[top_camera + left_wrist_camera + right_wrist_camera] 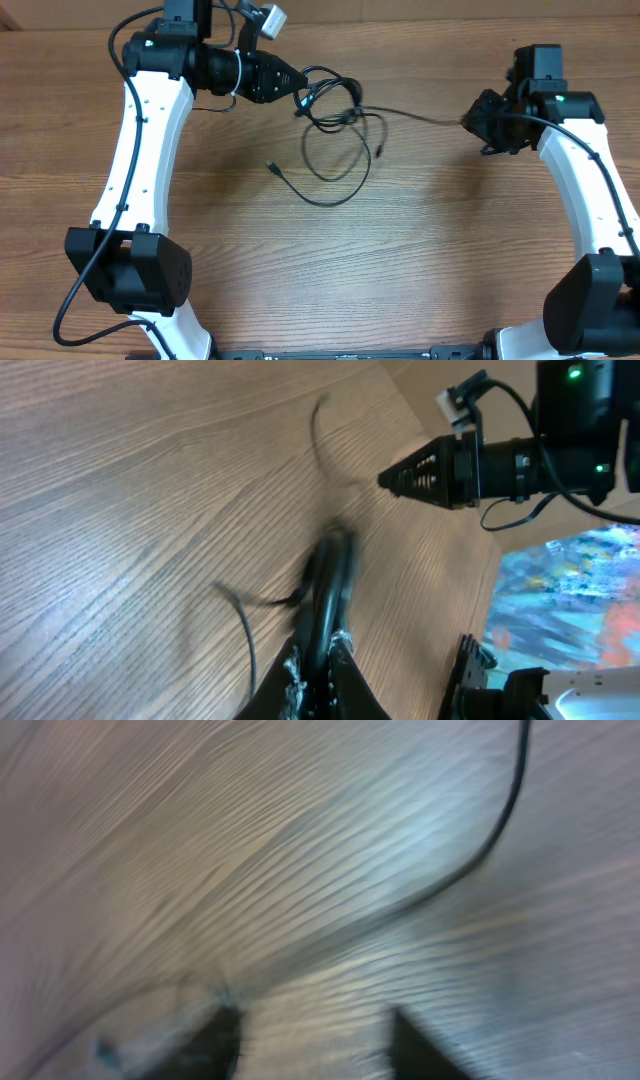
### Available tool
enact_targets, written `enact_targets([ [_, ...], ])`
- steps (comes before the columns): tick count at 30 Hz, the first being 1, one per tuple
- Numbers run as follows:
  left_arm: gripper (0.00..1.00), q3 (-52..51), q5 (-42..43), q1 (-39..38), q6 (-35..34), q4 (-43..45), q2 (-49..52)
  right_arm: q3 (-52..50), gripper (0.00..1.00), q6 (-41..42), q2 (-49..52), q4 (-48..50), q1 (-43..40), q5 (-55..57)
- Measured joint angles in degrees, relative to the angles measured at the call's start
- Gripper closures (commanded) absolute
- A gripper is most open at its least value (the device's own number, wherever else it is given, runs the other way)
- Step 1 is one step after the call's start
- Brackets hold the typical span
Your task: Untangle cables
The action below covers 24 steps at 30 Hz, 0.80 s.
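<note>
While black left gripper (298,97) clamps shut on thin black tangled cables (345,116) at table's far side — black right gripper (470,122) jaws apart, seemingly empty — risks cinching them tighter by pulling; may lose taut strand (420,116).

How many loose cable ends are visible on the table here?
2. The left end lies left of the big loop; the right end lies just right of it. Others may be hidden in the tangle.
</note>
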Motion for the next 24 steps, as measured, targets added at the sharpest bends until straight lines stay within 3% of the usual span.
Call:
enact_targets([
  [2, 0.96, 0.0, 0.6, 0.1, 0.4, 0.0, 0.0, 0.8, 0.3, -5.0, 0.0, -0.2, 0.0, -7.5],
  [8, 0.96, 0.0, 1.4, -1.3, 0.7, 0.2, 0.0, 6.3, 0.29, -8.3, 0.0, 2.6, 2.6, -19.3],
  [17, 0.96, 0.0, 2.4, -3.3, -9.9, 7.9, 0.0, 7.8, 0.5, 8.5, 1.1, 11.2, 12.5, -21.9],
  [24, 0.96, 0.0, 0.4, -3.3, -14.3, 8.7, 0.0, 7.8, 0.5, 19.0, 5.7, 14.8, 16.2, -21.6],
])
